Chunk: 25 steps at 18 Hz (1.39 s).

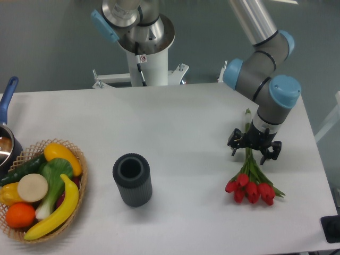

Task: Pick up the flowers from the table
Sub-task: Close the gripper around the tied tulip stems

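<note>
Table (pixel 175 122): plain white. Flowers (pixel 251 186): red heads, green stems. Gripper (pixel 254 150): black. Arm (pixel 265 79): grey, light-blue caps. Cup (pixel 132 179): dark grey, ribbed. Basket (pixel 79 175): tan wicker. Banana (pixel 56 210): yellow.

A robotics lab: pedestal-mounted arm (pixel 265 58) over a white table (pixel 180 122).

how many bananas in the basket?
1. One long banana curves along the right and front edge of the basket; a yellow pepper shows only partly at the left, under other produce. More could be hidden beneath the pile.
</note>
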Each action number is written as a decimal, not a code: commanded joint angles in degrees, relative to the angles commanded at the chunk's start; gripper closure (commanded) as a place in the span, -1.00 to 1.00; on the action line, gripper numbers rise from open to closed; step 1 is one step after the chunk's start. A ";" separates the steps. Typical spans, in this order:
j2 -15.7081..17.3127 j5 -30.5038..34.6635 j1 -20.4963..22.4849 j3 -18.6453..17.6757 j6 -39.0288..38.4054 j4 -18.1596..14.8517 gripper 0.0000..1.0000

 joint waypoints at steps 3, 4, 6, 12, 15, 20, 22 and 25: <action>-0.18 -0.09 0.00 0.35 0.00 0.00 -0.89; -0.18 -0.09 -0.09 0.35 0.09 -0.09 -0.83; -0.18 -0.09 -0.09 0.35 0.09 -0.09 -0.69; -0.09 -0.09 -0.09 0.35 0.09 -0.09 -0.30; -0.09 0.00 -0.09 0.35 0.00 -0.09 -0.12; -0.09 0.00 -0.09 0.27 -0.09 -0.09 0.21; -0.09 0.00 0.00 0.26 0.00 -0.09 0.24; 0.09 -0.35 0.09 0.26 -0.09 -0.09 0.29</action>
